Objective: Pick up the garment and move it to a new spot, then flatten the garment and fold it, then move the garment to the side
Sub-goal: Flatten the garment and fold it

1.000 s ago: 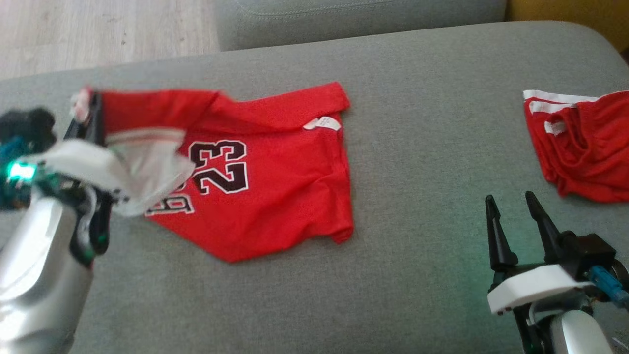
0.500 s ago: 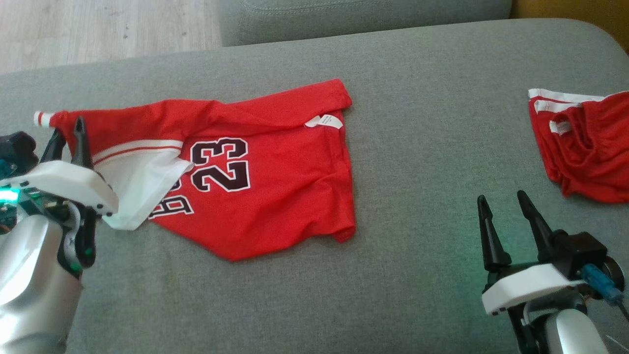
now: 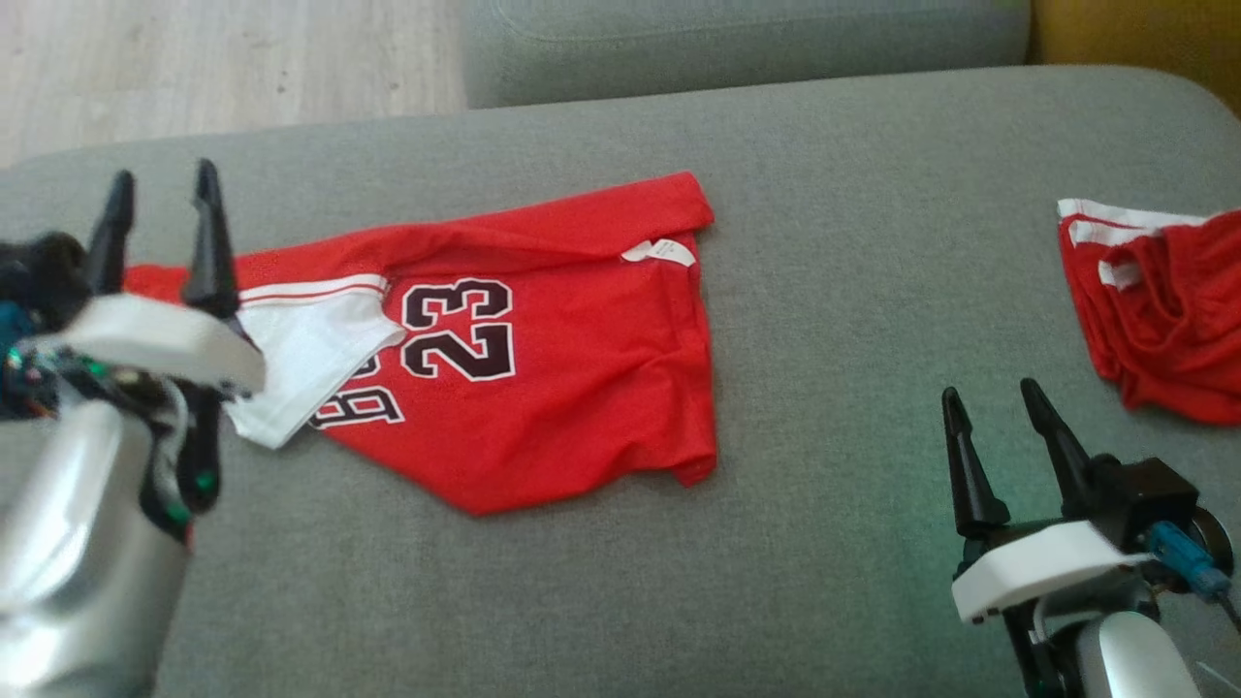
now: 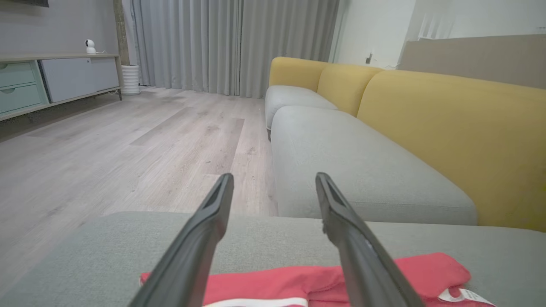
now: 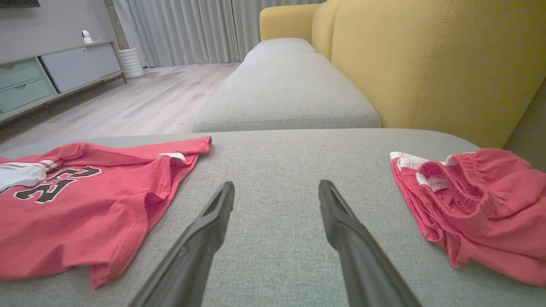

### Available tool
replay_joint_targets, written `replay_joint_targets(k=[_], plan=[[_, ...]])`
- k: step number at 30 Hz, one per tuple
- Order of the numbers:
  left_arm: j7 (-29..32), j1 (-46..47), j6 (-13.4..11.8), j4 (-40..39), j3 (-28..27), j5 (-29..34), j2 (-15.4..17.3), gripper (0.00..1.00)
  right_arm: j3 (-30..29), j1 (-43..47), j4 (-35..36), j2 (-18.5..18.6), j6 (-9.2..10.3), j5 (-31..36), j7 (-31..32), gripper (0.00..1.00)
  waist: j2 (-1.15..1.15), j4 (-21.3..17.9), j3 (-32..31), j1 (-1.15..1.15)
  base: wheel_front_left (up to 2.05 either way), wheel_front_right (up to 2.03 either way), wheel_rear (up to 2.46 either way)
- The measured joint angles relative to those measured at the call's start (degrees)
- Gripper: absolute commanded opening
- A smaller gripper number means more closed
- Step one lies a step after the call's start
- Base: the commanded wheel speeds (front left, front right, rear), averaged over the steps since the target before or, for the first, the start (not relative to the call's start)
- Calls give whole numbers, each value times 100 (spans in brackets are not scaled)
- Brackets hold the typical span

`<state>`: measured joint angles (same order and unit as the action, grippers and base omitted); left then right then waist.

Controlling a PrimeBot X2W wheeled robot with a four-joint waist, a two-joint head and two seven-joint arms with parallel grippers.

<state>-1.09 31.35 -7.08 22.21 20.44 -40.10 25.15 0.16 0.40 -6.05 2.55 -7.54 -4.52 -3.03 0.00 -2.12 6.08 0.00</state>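
Grey sofa seat (image 3: 824, 291), yellow backrest (image 5: 426, 64) behind, pale wood floor (image 3: 223, 68) beyond.

Red jersey (image 3: 582, 388) lies mid-cushion, number 23 up, roughly flat, with ripples near its right edge. White-trimmed sleeve (image 3: 301, 359) sits folded in over the lettering.

Left gripper (image 3: 163, 176) is above the jersey's left end, jaws wide, nothing between them. Left wrist view has red cloth below the fingers, not touching them.

Right gripper (image 3: 990, 391) is low at right, jaws wide and empty. It is over bare cushion between the jersey and a second red garment (image 3: 1163, 320) crumpled at far right.

Judgement: folding step in hand. One sleeve fold is in place, but the garment is not yet compact. Next move likely calls for a clean pinch on an edge, thin cloth lying flat on fabric. That edge then goes across without dragging the whole jersey or undoing the sleeve.
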Motion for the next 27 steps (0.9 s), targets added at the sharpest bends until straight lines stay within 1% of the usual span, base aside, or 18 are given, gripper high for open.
replay_joint_targets(k=[3,6,7,9,13,21,27], plan=[[-57,-397,-66,-520,26,-1,-27,100,-29,25,3,1,1,0,0,100,0,74,-87,0,0,0,0],[-110,-1021,-219,-976,138,-1,-100,100,-34,31,4,1,0,0,1,100,0,157,-168,0,0,0,0],[-153,-1447,-324,-1201,257,1,-171,100,-34,36,9,1,0,0,1,100,0,213,-212,0,0,0,0],[-152,-1792,-402,-1337,398,0,-266,100,-43,48,19,1,0,0,1,100,0,267,-240,-1,0,0,0],[-178,-2142,-511,-1341,602,64,-402,100,-37,64,45,0,0,0,3,100,0,317,-239,-1,0,0,0],[-616,-2229,-661,-1289,601,73,-733,100,45,110,46,0,0,0,11,100,0,243,-238,0,0,0,0],[-831,-2625,-764,-1277,603,74,-782,100,54,152,15,0,0,-1,11,100,0,198,-342,0,0,0,0]])
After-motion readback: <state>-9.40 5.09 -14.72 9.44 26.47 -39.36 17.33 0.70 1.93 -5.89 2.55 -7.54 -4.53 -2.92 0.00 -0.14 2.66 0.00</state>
